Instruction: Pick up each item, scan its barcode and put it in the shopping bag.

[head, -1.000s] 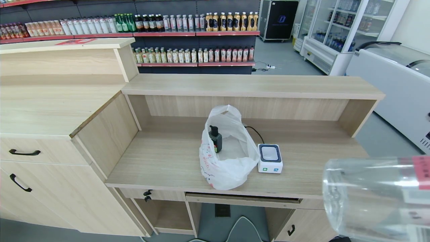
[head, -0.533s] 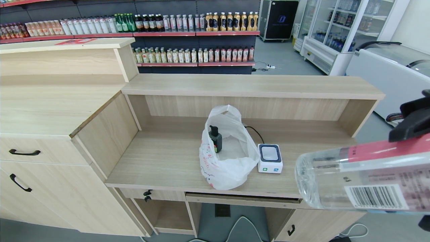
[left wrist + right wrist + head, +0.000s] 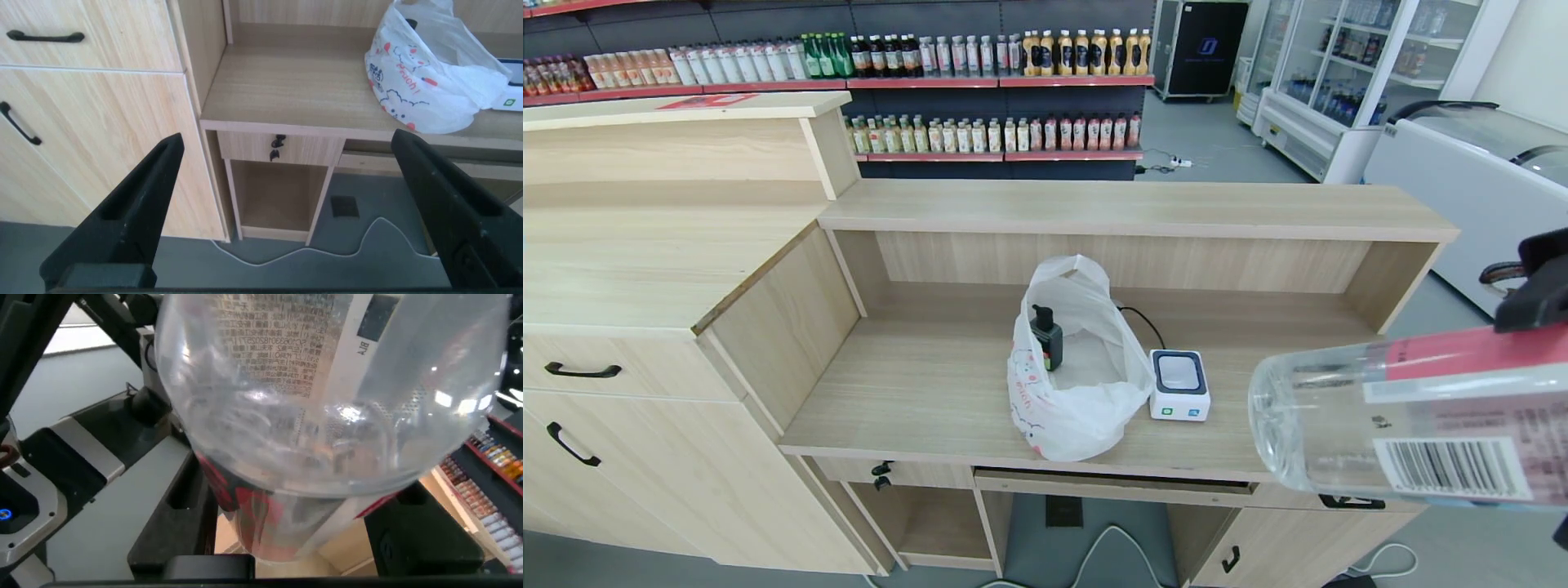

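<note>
Bottle (image 3: 1405, 425), clear w/ red label, hangs sideways right of scanner (image 3: 1179, 384), nearer the camera, barcode facing up, clamped in R gripper (image 3: 302, 531). Shopping bag (image 3: 1070, 400) sits just left of scanner, dark pump bottle (image 3: 1046, 336) inside. L gripper (image 3: 286, 220), spread wide & empty, is high, left of scanner.

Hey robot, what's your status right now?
Right tool shut on bottle, barcode visible. Left tool open, empty. Bag, scanner on counter; path looks open.
</note>
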{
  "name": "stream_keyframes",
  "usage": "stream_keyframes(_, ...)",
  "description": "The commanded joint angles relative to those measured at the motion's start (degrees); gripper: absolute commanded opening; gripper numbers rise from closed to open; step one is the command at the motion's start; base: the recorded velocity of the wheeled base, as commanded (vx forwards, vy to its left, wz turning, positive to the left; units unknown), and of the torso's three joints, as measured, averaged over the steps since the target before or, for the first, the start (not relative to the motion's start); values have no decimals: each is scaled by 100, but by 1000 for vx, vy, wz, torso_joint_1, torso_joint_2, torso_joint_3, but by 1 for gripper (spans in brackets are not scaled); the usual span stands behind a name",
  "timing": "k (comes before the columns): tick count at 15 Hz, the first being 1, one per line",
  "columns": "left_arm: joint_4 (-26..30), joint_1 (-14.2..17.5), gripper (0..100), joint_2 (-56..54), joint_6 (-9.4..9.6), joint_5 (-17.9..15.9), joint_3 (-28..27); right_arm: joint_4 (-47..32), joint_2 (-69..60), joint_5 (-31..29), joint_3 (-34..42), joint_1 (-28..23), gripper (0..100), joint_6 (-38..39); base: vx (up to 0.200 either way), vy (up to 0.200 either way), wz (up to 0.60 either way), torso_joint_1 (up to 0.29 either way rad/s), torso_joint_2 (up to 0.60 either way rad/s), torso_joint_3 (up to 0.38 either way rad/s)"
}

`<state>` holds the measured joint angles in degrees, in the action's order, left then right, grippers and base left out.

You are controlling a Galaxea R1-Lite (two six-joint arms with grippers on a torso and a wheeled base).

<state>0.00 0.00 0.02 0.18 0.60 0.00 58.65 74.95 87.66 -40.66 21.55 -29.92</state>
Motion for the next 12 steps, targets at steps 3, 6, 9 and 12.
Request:
stream_keyframes(3,0,0,100,-2,-1,2,0,41,-68,146,-48,7,0,-190,0,0,0,0,0,0)
stream_keyframes(6,0,0,100,-2,-1,2,0,41,-77,146,-39,7,0,-190,0,0,0,0,0,0)
stream_keyframes(9,0,0,100,-2,-1,2,0,33,-147,155,-39,7,0,-190,0,0,0,0,0,0)
stream_keyframes(12,0,0,100,-2,-1,2,0,33,-147,155,-30,7,0,-190,0,0,0,0,0,0)
